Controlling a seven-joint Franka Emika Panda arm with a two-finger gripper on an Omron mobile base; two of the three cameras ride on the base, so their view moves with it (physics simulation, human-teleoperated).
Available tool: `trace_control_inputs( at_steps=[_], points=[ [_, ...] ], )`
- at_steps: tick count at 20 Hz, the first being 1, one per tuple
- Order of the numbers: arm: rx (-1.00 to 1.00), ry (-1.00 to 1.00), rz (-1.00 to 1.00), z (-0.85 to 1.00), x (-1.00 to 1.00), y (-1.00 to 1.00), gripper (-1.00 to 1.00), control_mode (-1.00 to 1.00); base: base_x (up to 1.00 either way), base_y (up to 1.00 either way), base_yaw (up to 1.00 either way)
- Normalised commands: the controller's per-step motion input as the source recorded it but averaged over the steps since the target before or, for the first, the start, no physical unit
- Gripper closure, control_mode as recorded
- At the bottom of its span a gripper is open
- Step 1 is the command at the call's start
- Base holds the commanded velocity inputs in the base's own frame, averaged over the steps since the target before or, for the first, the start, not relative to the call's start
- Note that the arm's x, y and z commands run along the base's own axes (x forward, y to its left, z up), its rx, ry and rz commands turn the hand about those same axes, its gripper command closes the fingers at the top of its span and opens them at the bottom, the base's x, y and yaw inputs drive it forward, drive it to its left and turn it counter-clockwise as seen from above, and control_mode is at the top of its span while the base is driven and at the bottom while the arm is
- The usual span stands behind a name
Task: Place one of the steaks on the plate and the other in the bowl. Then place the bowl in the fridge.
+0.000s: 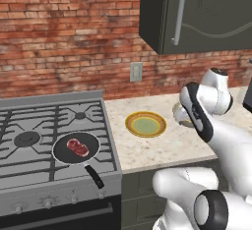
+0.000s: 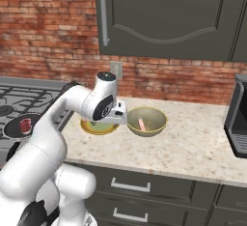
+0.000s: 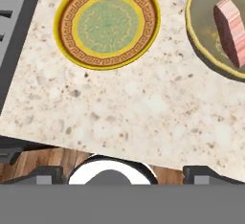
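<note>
Hand view: gripper (image 3: 122, 173) spread wide at frame bottom, nothing held. Plate (image 3: 107, 23) upper left, bare. Bowl (image 3: 201, 41) upper right w/ one steak (image 3: 230, 24) leaning inside. Second steak (image 1: 78, 146) in pan (image 1: 65, 151), lower left of left base view; prob. next pick.

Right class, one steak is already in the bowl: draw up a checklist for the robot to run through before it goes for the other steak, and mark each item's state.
1. Steak in bowl: ok, a pink slab leans on edge inside it.
2. Plate free of anything: ok, nothing lies on it.
3. Second steak located: ok, it lies in the black pan on the stove.
4. Gripper open and holding nothing: ok.
5. Gripper over the pan: not ok, it hangs above the counter beside the plate.
6. Fridge door open: cannot tell.
</note>
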Motion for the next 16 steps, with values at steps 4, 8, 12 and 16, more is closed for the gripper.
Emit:
trace_control_inputs(
  at_steps=[4, 8, 12, 16],
  points=[
    [-0.2, 0.0, -0.02, 0.51, -0.12, 1.0, -1.0, -1.0, 0.0, 0.0, 0.0],
    [-0.2, 0.08, 0.06, 0.62, -0.12, 1.0, -1.0, -1.0, 0.0, 0.0, 0.0],
    [-0.04, 0.2, 0.17, 0.19, 0.02, 1.0, -1.0, -1.0, 0.0, 0.0, 0.0],
    [-0.16, 0.26, 0.23, 0.0, 0.38, 1.0, -1.0, -1.0, 0.0, 0.0, 0.0]
  ],
)
